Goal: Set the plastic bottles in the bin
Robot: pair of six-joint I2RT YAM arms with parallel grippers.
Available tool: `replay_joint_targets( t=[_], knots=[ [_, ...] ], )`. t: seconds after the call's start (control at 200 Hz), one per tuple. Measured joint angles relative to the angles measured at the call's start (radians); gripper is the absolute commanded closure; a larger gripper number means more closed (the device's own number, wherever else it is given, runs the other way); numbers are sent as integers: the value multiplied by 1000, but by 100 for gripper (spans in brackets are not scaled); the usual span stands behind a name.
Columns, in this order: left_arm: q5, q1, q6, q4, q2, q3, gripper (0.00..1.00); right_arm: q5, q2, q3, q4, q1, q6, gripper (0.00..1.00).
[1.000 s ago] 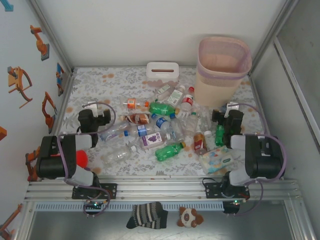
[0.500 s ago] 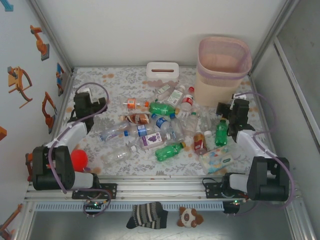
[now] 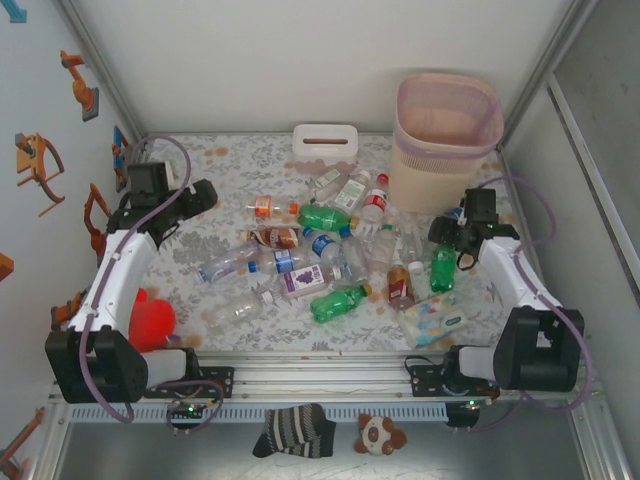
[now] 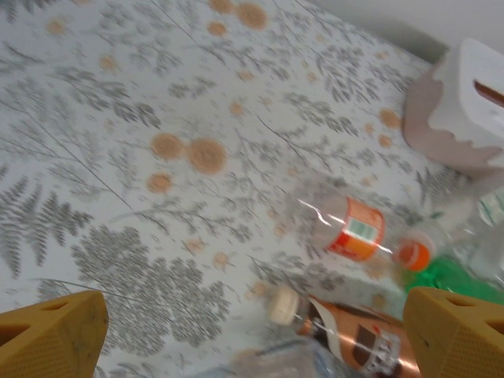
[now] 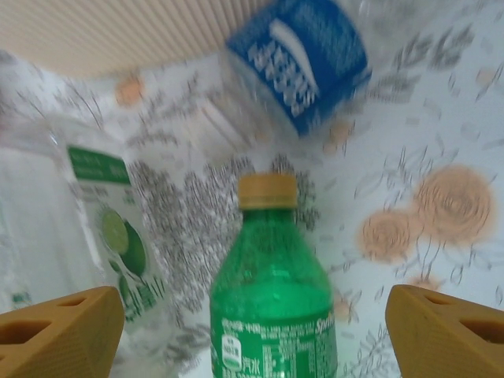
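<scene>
The plastic bottles [image 3: 325, 245] are lying in a heap at the middle of the top view, and the bin [image 3: 445, 150] is standing at the upper right, near them. In the left wrist view, the left gripper [image 4: 252, 327] is hanging wide open over bare table beside an orange-label bottle [image 4: 354, 232] and a brown bottle [image 4: 362, 335]. In the right wrist view, the right gripper [image 5: 256, 315] is standing open on both sides of a green bottle [image 5: 272, 291], not touching it.

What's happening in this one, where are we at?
Two robot arms are meant to move the plastic bottles into the bin. The right gripper hangs open over a green bottle, a finger on either side, not gripping. The left gripper is open above the table, near an orange-labelled bottle.
</scene>
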Motion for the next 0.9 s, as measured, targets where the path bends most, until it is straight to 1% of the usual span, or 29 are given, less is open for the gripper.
replay_joint_targets(
  t=[0.135,0.295,0.416,0.531,0.611,0.786,0.901],
  knots=[
    [78,-25,3,-47,0,3,4,-18,55,1,-80,0,5,23],
    [77,-77,43,-53,0,-6,4,-45,74,2,-131,0,14,28],
    [75,-108,71,-36,1,-48,4,-53,88,2,-136,0,15,31],
    [63,-101,92,-41,22,-66,4,-53,120,2,-135,0,18,34],
    [76,-82,99,-36,39,-66,4,-54,144,2,-135,0,18,35],
    [167,-14,96,5,69,-66,4,-54,167,17,-131,0,18,38],
    [206,-2,95,8,97,-66,4,-52,169,18,-128,0,18,41]
  ],
)
